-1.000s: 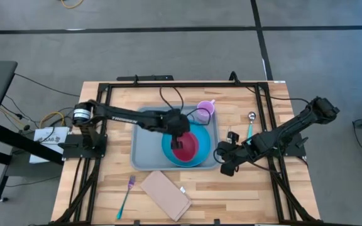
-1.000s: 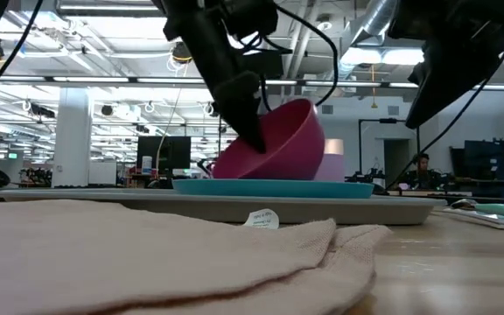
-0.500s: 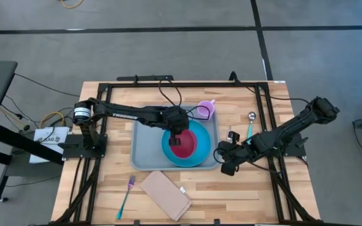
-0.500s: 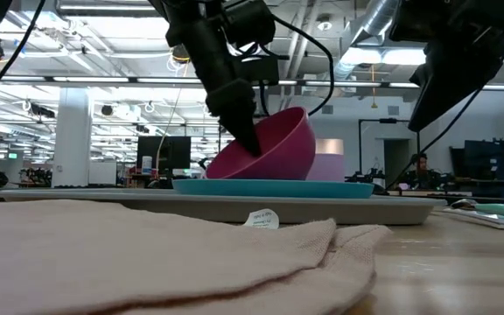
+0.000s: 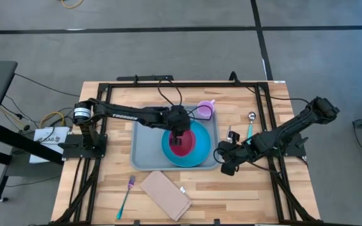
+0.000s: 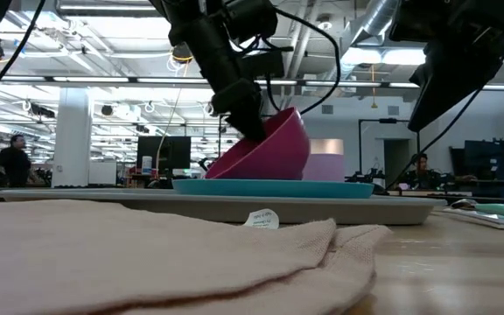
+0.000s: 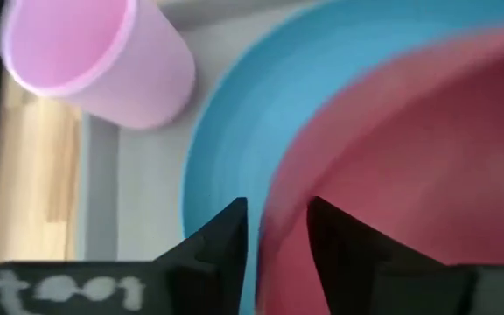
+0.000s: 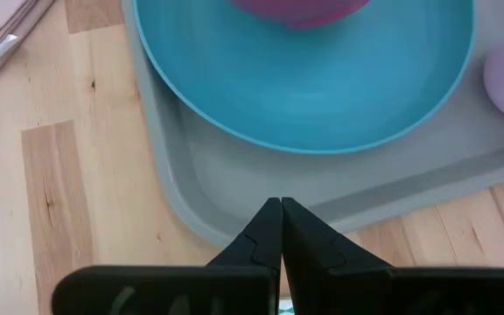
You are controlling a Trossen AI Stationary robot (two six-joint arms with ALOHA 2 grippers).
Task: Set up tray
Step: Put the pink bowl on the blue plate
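The pale grey-blue tray (image 5: 144, 147) lies mid-table. On it sits a round blue plate (image 5: 197, 158), and a magenta bowl (image 5: 184, 145) rests tilted on the plate by its base, as the low view shows (image 6: 269, 153). A pink cup (image 5: 206, 110) stands at the tray's far right corner. My left gripper (image 7: 278, 236) is open at the bowl's far rim, one finger inside and one outside. My right gripper (image 8: 281, 203) is shut, hovering at the tray's near right corner (image 8: 234, 210) and holding nothing. My left gripper comes at the bowl's far rim (image 7: 274, 197) slanting down from the table's left and far side, and the rim runs through the gap between its fingers. The bowl leans tilted on the plate. Whether either finger touches the rim, I cannot tell.
A beige napkin (image 5: 165, 194) lies on the wood near the front edge, with a teal fork (image 5: 126, 194) to its left. A teal-handled spoon (image 5: 250, 125) lies right of the tray. A black frame runs round the table top.
The magenta bowl has sunk lower onto the plate and tilts less steeply than a second ago. My left gripper has stayed at the bowl's rim and its wrist has rolled a little.
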